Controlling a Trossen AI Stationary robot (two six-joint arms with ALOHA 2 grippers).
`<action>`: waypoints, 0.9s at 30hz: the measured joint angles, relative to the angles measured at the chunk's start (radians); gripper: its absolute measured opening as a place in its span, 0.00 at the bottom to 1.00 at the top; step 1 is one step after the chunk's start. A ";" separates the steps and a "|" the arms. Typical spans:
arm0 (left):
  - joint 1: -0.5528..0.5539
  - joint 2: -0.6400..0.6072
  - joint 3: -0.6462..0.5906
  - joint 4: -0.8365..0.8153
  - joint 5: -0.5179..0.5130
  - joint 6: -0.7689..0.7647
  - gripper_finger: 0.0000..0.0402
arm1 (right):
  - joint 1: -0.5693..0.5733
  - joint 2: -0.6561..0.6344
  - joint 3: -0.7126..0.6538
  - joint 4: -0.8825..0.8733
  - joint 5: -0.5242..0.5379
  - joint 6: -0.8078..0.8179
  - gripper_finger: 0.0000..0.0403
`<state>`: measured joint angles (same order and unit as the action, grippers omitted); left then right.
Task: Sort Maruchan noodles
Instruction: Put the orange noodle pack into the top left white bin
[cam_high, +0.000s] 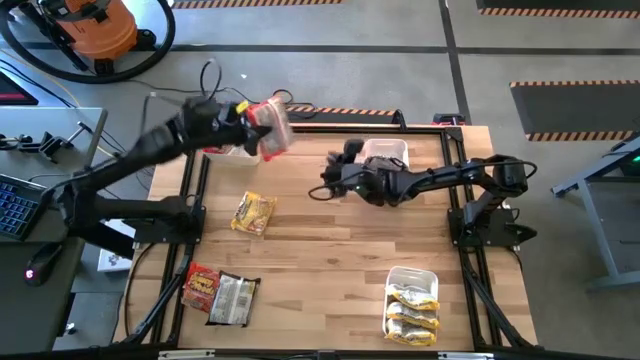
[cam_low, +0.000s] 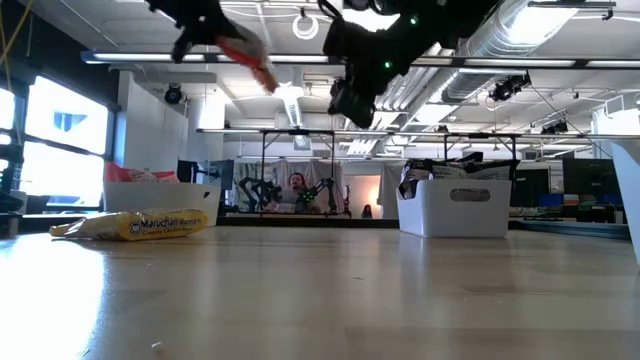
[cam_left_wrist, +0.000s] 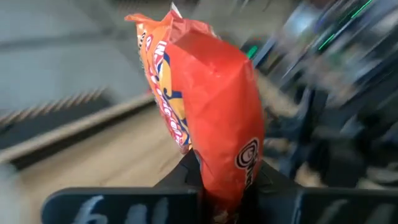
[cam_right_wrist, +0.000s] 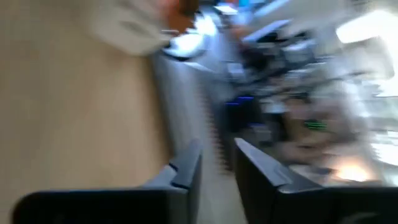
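A pale wooden butcher-block table (cam_high: 330, 250) framed by black rails fills the high view, standing on a grey concrete floor with striped tape lines; an orange shop vacuum (cam_high: 95, 25) sits off the far left corner. From table height, the room behind is an open workshop with white ducting and strip lights, and a person sits far back.

The left gripper (cam_high: 262, 122) is raised over the table's far left part, clamped on a red-orange crinkly plastic noodle packet (cam_high: 274, 128); in the left wrist view the packet (cam_left_wrist: 208, 118) stands on end out of the fingers, its long axis running away from the wrist, logo side slanted into view.

The right gripper (cam_high: 338, 168) hovers mid-table beside a white rectangular plastic bin (cam_high: 388, 152); its fingers (cam_right_wrist: 186, 168) stand a narrow gap apart, holding nothing.

A yellow packet (cam_high: 254, 213) lies flat left of centre, its long axis roughly along the table's depth. A red packet (cam_high: 202, 287) and a brown-silver packet (cam_high: 234, 298) lie side by side near the front left. Yellow packets fill a second white bin (cam_high: 412, 274) at front right.
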<state>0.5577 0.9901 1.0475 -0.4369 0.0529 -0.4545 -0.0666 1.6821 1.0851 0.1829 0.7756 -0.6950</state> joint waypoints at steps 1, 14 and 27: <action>0.019 0.017 0.072 -0.134 0.003 0.022 0.05 | -0.006 0.000 0.000 -0.051 -0.059 0.063 0.14; 0.251 0.463 0.596 -0.928 -0.120 0.321 0.05 | -0.015 0.000 0.000 -0.207 -0.339 0.270 0.01; 0.446 0.718 0.632 -0.979 -0.089 0.571 0.05 | 0.003 0.000 -0.001 -0.292 -0.342 0.324 0.00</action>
<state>1.0042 1.7082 1.6793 -1.4156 -0.0365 0.1162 -0.0635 1.6821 1.0840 -0.1092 0.4340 -0.3706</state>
